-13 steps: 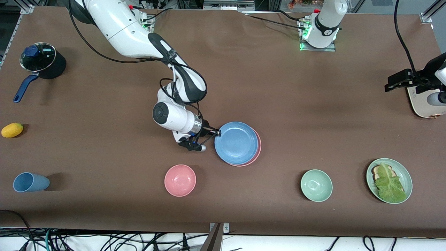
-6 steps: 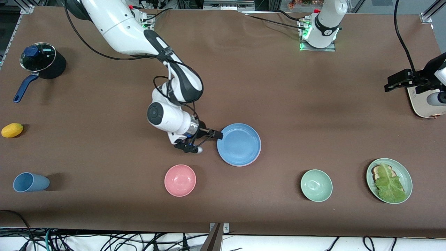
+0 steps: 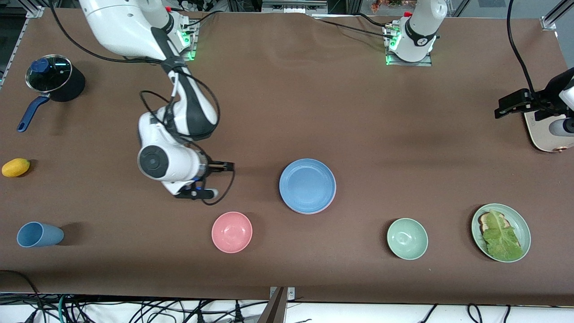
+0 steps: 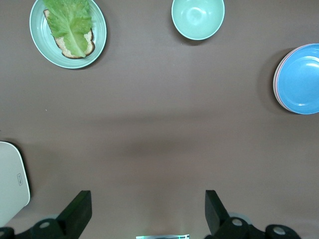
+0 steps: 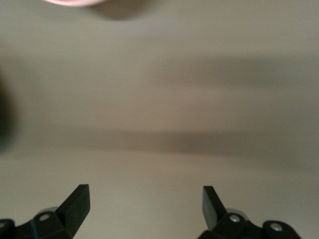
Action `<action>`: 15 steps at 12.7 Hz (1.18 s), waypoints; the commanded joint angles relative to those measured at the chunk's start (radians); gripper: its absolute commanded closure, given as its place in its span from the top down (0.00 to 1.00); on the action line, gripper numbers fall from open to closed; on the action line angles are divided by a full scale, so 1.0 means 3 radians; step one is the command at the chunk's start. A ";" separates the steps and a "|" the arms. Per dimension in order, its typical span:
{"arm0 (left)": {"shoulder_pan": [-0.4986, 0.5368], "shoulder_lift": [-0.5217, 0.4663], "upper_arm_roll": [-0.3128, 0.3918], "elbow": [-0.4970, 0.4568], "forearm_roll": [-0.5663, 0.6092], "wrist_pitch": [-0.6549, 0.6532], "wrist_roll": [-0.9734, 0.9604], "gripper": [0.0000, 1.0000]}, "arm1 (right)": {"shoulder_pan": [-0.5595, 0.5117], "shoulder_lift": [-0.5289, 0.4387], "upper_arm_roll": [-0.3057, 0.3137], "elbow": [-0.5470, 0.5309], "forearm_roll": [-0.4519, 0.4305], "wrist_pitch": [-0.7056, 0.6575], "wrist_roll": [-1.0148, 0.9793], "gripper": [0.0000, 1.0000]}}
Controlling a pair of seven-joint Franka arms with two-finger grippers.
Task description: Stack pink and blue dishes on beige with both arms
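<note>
The blue plate [image 3: 307,185] lies near the middle of the brown table [image 3: 358,112], on top of the pink plate [image 3: 331,202], of which only a thin rim shows along the edge toward the left arm's end and nearer the front camera. The beige plate cannot be made out; it may be hidden under the two, but the views do not settle that. The right gripper [image 3: 226,167] hangs over bare tabletop, well apart from the stack toward the right arm's end, with its jaws spread wide and nothing between them; the right wrist view shows both fingers [image 5: 75,201] parted over empty brown cloth. The left gripper [image 4: 147,211] waits high over the left arm's end of the table, beside a cream board [image 3: 545,132], its jaws also spread and empty. A pink bowl [image 3: 232,232] sits nearer the front camera than the stack. A green bowl [image 3: 407,238] and a green plate [image 3: 520,224] with bread and a lettuce leaf [image 3: 500,235] lie toward the left arm's end. Toward the right arm's end are a blue cup [image 3: 39,234] on its side, a lemon [image 3: 15,167] and a lidded black pot [image 3: 54,80] with a blue handle.
</note>
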 commanded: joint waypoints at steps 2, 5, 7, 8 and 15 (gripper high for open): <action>-0.0002 -0.0018 -0.0001 -0.0007 -0.0044 0.0027 -0.0012 1.00 | 0.0022 -0.0168 -0.0336 -0.0055 -0.0450 -0.0414 -0.0562 1.00; -0.0007 -0.0018 -0.0006 -0.0007 -0.0034 0.0027 -0.0007 1.00 | 0.0022 -0.0449 -0.0571 -0.0050 -0.0538 -0.0558 -0.0614 1.00; -0.0007 -0.0018 -0.0001 -0.0007 -0.0034 0.0027 -0.0007 1.00 | 0.0022 -0.0623 -0.0658 -0.0014 -0.0538 -0.0563 -0.0614 1.00; -0.0007 -0.0018 -0.0001 -0.0007 -0.0034 0.0027 -0.0007 1.00 | 0.0012 -0.0756 -0.0709 -0.0009 -0.0528 -0.0563 -0.0619 1.00; -0.0012 -0.0013 -0.0006 -0.0002 -0.0034 0.0027 0.0008 1.00 | -0.0575 -0.1400 -0.0384 -0.0019 -0.0533 -0.0986 -0.0619 1.00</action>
